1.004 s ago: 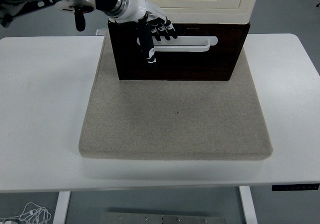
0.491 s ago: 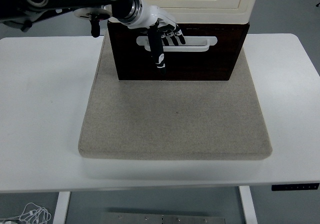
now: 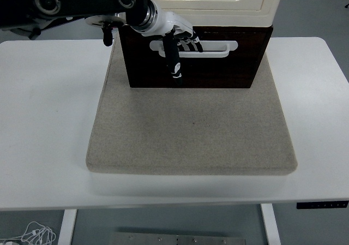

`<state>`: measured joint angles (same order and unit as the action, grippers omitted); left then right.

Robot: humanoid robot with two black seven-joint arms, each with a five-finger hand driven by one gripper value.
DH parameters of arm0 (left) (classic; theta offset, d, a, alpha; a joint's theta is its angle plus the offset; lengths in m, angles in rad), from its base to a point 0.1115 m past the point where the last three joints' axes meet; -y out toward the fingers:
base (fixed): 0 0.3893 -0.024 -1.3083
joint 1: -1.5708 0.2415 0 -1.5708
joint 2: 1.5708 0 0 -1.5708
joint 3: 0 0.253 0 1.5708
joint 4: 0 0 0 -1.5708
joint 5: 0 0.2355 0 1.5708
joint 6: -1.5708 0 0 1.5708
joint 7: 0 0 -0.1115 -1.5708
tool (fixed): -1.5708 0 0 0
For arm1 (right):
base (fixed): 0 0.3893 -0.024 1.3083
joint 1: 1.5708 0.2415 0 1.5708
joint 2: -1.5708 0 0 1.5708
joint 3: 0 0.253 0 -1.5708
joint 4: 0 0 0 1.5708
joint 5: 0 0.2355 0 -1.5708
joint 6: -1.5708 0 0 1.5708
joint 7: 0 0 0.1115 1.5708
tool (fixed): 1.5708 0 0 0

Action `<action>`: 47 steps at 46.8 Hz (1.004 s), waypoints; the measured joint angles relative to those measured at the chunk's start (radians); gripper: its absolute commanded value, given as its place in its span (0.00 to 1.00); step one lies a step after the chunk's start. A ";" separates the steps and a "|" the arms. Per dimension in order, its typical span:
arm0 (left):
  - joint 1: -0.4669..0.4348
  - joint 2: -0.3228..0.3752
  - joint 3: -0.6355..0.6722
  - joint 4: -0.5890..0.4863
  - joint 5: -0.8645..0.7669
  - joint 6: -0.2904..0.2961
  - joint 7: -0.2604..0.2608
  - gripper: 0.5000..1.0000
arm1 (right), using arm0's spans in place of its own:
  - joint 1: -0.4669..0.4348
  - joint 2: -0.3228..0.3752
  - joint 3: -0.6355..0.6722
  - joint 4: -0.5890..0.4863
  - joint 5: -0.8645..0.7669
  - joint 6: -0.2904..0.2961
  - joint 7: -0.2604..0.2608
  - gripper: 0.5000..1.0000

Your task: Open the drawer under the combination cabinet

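The cream cabinet stands at the back of the table, with a dark brown drawer under it. A white handle runs across the drawer's front. My left hand comes in from the upper left and sits at the handle's left part. Its fingers curl into the handle's slot, while the thumb hangs down over the drawer face. The drawer front stands flush under the cabinet. My right arm does not show.
A grey felt mat lies under the cabinet and spreads toward the near edge of the white table. The black left forearm crosses the top left corner.
My left hand has slid right along the handle and lower, and its fingers now sit deeper in the slot. The drawer has not moved.
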<state>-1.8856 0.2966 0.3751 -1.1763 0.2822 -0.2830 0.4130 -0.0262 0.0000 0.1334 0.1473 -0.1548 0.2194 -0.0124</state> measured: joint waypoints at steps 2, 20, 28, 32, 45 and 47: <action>-0.001 0.000 0.000 -0.001 0.000 0.002 0.000 1.00 | 0.000 0.000 0.000 0.000 0.000 0.000 0.000 0.85; -0.007 -0.001 -0.023 -0.009 0.000 -0.015 0.000 1.00 | 0.000 0.000 0.000 0.000 0.000 0.000 0.000 0.85; -0.010 0.002 -0.040 -0.017 -0.001 -0.035 0.000 1.00 | 0.000 0.000 0.000 0.000 0.000 0.000 0.000 0.85; -0.011 0.005 -0.046 -0.020 -0.001 -0.052 0.000 1.00 | 0.000 0.000 0.000 0.000 0.000 0.000 0.000 0.85; -0.013 0.013 -0.052 -0.027 -0.002 -0.081 0.001 1.00 | 0.000 0.000 0.000 0.000 0.000 0.000 0.000 0.85; -0.013 0.013 -0.054 -0.028 -0.002 -0.086 0.001 1.00 | 0.000 0.000 0.000 0.000 0.000 0.000 0.000 0.85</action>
<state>-1.8989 0.3100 0.3210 -1.2039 0.2805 -0.3690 0.4138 -0.0261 0.0000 0.1335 0.1473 -0.1551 0.2193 -0.0122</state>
